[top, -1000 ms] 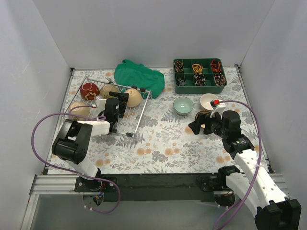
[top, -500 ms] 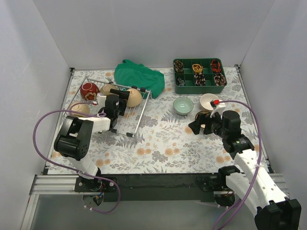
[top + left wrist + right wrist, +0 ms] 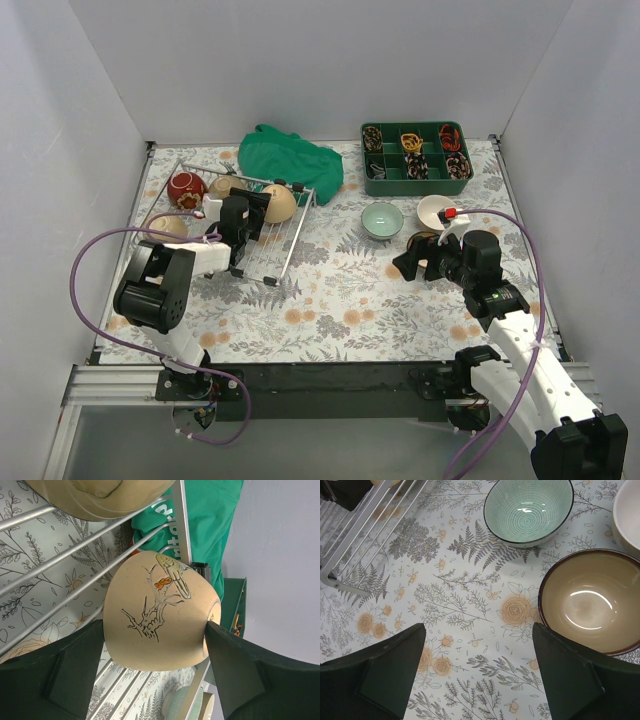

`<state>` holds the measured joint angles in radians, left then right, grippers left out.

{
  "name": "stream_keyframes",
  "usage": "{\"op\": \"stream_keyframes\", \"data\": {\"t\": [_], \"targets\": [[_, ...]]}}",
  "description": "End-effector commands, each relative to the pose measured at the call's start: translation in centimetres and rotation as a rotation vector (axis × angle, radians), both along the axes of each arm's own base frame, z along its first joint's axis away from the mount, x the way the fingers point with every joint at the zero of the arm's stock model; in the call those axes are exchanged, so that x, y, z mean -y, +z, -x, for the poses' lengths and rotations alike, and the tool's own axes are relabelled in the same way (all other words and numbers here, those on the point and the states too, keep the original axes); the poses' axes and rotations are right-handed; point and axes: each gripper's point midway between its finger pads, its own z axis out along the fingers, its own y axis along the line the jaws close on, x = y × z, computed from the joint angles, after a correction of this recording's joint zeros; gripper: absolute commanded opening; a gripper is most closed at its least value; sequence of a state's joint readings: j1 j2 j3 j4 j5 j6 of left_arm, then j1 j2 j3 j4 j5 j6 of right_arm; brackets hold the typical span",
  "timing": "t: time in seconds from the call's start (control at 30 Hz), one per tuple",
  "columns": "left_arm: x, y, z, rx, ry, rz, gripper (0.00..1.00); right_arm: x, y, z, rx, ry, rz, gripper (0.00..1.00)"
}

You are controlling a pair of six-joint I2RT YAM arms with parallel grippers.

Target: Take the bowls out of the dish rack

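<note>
The silver wire dish rack [image 3: 262, 250] lies at the left. In it are a red bowl [image 3: 187, 189] and tan bowls [image 3: 165, 230], [image 3: 224, 187]. My left gripper [image 3: 262, 204] reaches into the rack; in the left wrist view its fingers [image 3: 65, 675] press both sides of a beige bowl with a tree-and-bird drawing [image 3: 155, 605], which lies on its side on the wires. My right gripper [image 3: 406, 265] is open and empty above the mat [image 3: 477, 670]. Beside it stand a dark-rimmed brown bowl [image 3: 590, 600], a pale green bowl [image 3: 528, 510] and a white bowl [image 3: 630, 510].
A green cloth [image 3: 290, 160] lies behind the rack. A green compartment tray [image 3: 417, 158] of small items stands at the back right. White walls enclose the table. The rack's near corner shows in the right wrist view [image 3: 350, 555].
My left gripper has moved a little further into the rack, up to the beige bowl. The right arm has not moved.
</note>
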<state>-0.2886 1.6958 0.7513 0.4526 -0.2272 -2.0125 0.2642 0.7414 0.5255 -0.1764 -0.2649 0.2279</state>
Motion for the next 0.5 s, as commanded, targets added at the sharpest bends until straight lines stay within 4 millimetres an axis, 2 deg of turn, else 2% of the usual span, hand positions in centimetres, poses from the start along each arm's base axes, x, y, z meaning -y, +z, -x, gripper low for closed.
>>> {"op": "stream_keyframes", "data": {"t": [0.0, 0.2, 0.47], "targets": [[-1.5, 0.7, 0.0, 0.0, 0.12, 0.119, 0.72, -0.4, 0.6, -0.4, 0.043, 0.024, -0.003, 0.96], [-1.8, 2.6, 0.2, 0.049, 0.116, 0.099, 0.5, -0.5, 0.7, -0.3, 0.042, 0.027, -0.003, 0.96], [-2.8, 6.9, 0.7, 0.13, 0.094, -0.037, 0.23, -0.6, 0.8, -0.4, 0.045, 0.033, -0.005, 0.95]]}}
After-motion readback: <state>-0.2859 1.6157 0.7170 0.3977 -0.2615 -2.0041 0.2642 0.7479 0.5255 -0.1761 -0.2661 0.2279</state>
